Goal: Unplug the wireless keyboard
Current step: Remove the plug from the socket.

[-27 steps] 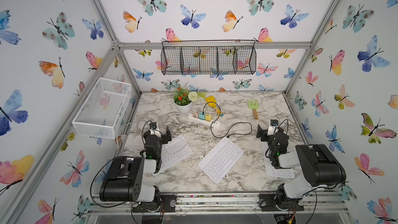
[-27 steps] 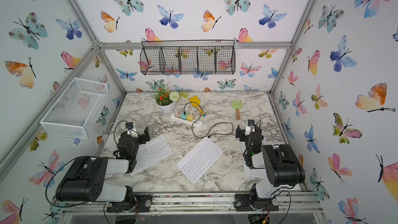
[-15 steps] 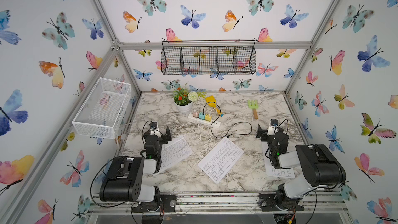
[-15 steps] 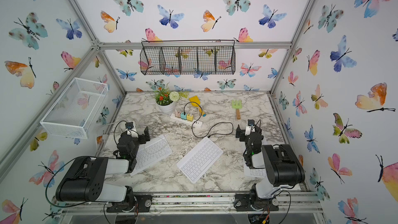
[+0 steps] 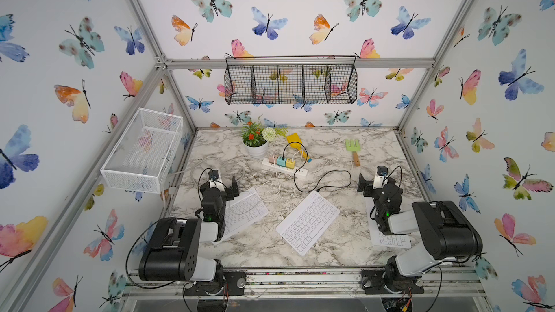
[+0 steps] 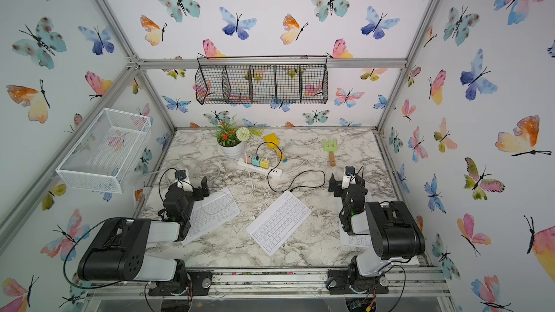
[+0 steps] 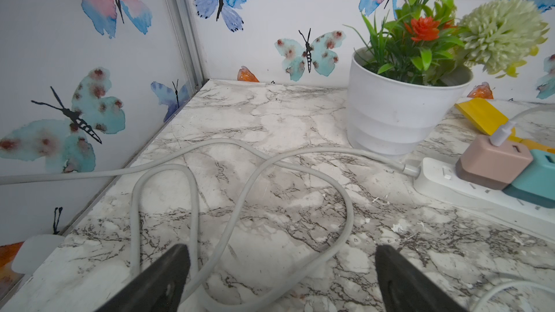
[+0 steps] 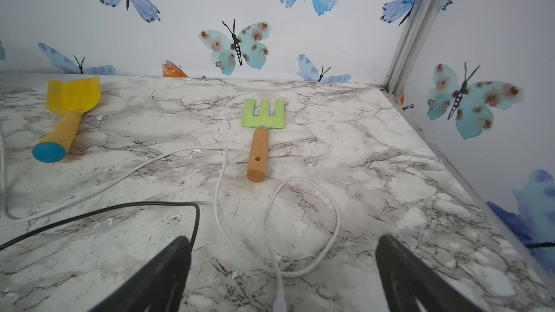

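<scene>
With the left gripper (image 5: 224, 182) and right gripper (image 5: 371, 180) both apart and empty, we should hold the keyboard (image 5: 307, 223) in the middle of the table (image 5: 324, 145) and pull its black cable (image 5: 350, 179) straight from the far corner.

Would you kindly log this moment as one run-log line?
phase: pre-grasp | left tool: open, empty | right tool: open, empty | middle keyboard: black cable attached, running to teal charger on power strip

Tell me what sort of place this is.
Probably a robot test cell, not a real room: bare aluminium frame holding butterfly-wallpaper panels, a marble-patterned tabletop, and two robot arms mounted on its front rail.
</scene>
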`<action>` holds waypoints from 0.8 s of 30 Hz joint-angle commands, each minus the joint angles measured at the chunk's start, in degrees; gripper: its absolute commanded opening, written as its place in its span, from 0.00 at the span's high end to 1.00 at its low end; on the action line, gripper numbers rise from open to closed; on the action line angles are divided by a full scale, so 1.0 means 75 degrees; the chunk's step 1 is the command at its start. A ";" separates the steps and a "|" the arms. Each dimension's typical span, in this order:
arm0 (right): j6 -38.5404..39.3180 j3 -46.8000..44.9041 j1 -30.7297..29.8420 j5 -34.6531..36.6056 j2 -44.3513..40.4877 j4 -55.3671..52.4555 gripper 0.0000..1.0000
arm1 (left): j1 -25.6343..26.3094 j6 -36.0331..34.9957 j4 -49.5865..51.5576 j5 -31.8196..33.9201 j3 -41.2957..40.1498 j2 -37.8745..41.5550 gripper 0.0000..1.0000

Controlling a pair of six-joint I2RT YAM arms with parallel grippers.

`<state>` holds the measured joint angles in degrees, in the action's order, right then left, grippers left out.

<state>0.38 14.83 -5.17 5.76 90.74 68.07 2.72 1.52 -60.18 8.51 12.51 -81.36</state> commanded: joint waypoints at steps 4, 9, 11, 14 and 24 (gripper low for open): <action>0.0113 0.1508 0.0042 -0.0618 -0.0998 -0.3265 0.01 | -0.0122 0.0204 0.3217 -0.0368 0.1727 0.0942 0.02; -0.0593 0.2638 0.0035 -0.1392 -0.1165 -0.4672 0.01 | -0.0108 0.0739 0.4830 -0.1341 0.3134 0.1126 0.01; -0.0902 0.3196 0.0032 -0.1850 -0.1110 -0.5454 0.01 | -0.0041 0.0964 0.5288 -0.1762 0.3585 0.1093 0.00; -0.1296 0.4009 0.0039 -0.2498 -0.0955 -0.6609 0.01 | 0.0229 0.1226 0.5745 -0.1922 0.3981 0.1090 0.00; -0.2103 0.4151 0.0033 -0.3381 -0.1381 -0.7238 0.02 | 0.1084 0.2503 0.5739 -0.2877 0.3933 0.0862 0.06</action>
<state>-12.91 45.06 -5.17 -15.62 82.43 18.59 9.13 16.99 -18.70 -8.82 42.19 -74.06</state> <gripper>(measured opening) 0.985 0.952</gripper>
